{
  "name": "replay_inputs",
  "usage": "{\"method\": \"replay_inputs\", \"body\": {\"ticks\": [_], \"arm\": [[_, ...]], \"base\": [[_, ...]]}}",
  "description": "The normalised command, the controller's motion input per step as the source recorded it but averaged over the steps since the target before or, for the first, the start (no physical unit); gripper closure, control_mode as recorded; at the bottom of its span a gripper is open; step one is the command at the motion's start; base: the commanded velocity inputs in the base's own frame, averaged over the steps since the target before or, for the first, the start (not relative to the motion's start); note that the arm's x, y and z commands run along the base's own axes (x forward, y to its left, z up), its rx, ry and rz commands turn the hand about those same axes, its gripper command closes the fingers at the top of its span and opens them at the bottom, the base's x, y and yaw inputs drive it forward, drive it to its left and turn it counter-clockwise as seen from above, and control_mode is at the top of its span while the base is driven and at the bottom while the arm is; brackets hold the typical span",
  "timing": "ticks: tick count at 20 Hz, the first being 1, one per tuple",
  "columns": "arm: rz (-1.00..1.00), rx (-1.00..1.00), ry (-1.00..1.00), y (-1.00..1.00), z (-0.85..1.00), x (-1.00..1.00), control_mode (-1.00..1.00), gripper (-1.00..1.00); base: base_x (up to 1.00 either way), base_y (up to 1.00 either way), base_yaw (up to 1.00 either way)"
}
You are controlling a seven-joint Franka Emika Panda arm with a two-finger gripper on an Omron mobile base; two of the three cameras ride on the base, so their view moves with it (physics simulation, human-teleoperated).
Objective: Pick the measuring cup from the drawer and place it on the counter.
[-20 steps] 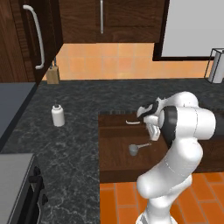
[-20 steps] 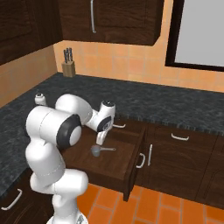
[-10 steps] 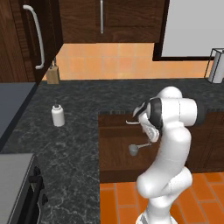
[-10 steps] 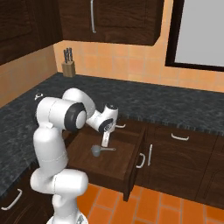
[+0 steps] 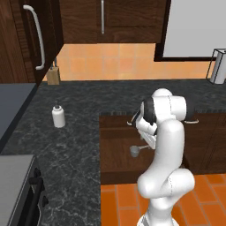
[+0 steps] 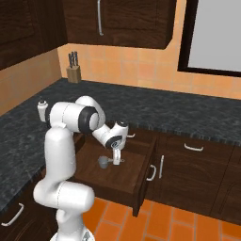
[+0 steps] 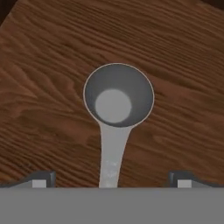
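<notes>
on the drawer (image 6: 123, 175) floor lies the measuring cup (image 7: 118, 98), beside the counter (image 5: 75, 141).

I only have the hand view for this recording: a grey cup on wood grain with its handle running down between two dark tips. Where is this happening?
Observer: Inside the open drawer, pulled out under the counter.
Operator: Is the gripper closed on the handle?
Observer: No. The gripper is open over the handle of the measuring cup.
Operator: Anything on the counter?
Observer: A white bottle and a knife block.
</notes>
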Motion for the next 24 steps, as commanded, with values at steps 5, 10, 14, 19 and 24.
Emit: {"method": "replay_inputs", "body": {"ticks": [5,10,14,19,24], "arm": [[0.06,-0.01,0.00,0.15,-0.28,0.32,-1.00,-1.00],[0.03,-0.03,0.01,0.04,-0.38,0.07,-1.00,-1.00],[0.01,-0.06,0.00,0.00,-0.51,0.00,-1.00,-1.00],[0.00,-0.02,0.00,0.07,-0.12,-0.01,-1.00,1.00],[0.00,0.00,0.00,0.00,0.00,0.00,-1.00,1.00]], "base": [[0.00,0.00,0.00],[0.00,0.00,0.00],[0.00,0.00,0.00],[0.00,0.00,0.00],[0.00,0.00,0.00]]}}
